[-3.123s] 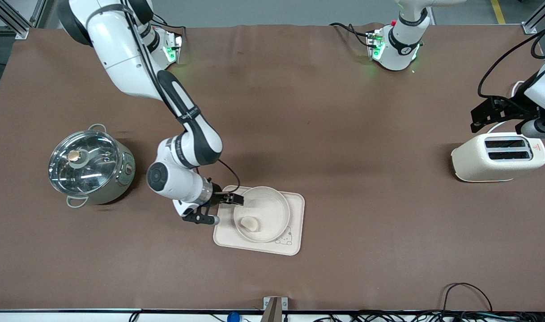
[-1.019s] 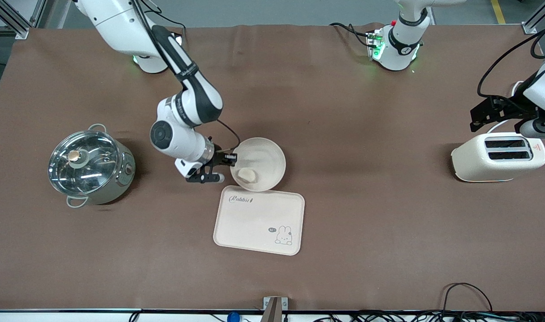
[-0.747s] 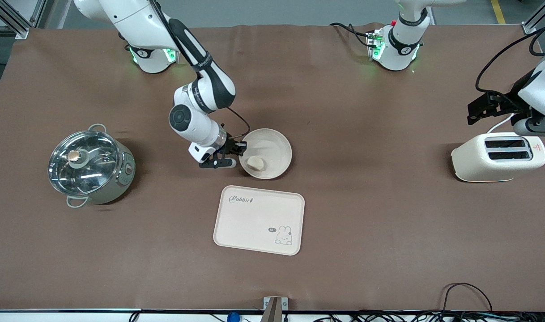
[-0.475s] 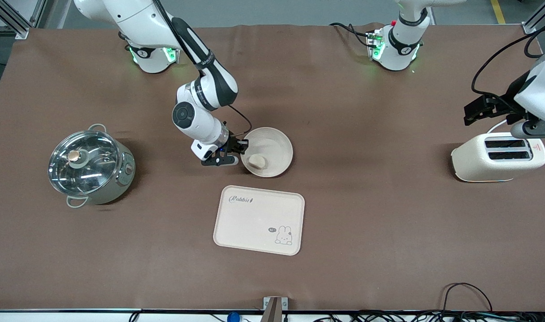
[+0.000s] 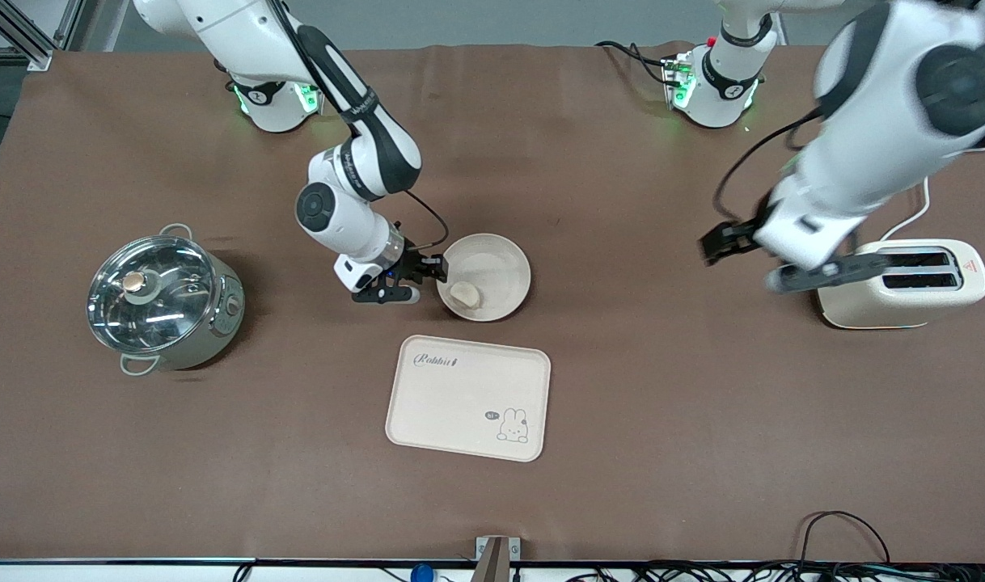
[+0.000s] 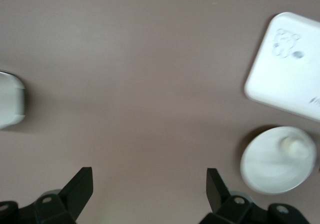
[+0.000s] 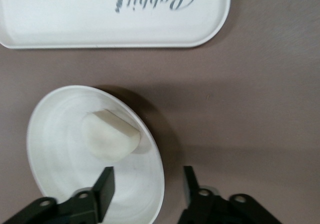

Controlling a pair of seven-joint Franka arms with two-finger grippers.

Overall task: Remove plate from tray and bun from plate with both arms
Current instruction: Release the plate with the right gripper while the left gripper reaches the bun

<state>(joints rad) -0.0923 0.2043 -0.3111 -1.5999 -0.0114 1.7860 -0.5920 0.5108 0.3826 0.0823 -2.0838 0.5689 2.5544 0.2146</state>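
Observation:
The plate (image 5: 500, 263) sits on the table, farther from the front camera than the tray (image 5: 468, 396). The bun (image 5: 464, 294) lies in it near the rim. My right gripper (image 5: 432, 276) is low at the plate's edge toward the right arm's end. It is open, with one finger over the dish and one outside the rim. The right wrist view shows the plate (image 7: 55, 149), the bun (image 7: 109, 136) and my right gripper (image 7: 147, 189). My left gripper (image 5: 755, 263) is open and empty, in the air over bare table between plate and toaster. It also shows in the left wrist view (image 6: 147, 184).
The cream rabbit tray is bare and also shows in both wrist views (image 7: 100, 14) (image 6: 290, 69). A steel pot with a glass lid (image 5: 162, 297) stands toward the right arm's end. A cream toaster (image 5: 905, 283) stands toward the left arm's end. Cables run along the front edge.
The right gripper carried the plate with the bun off the tray and set it on the table farther from the camera. The left arm swung from above the toaster toward the middle.

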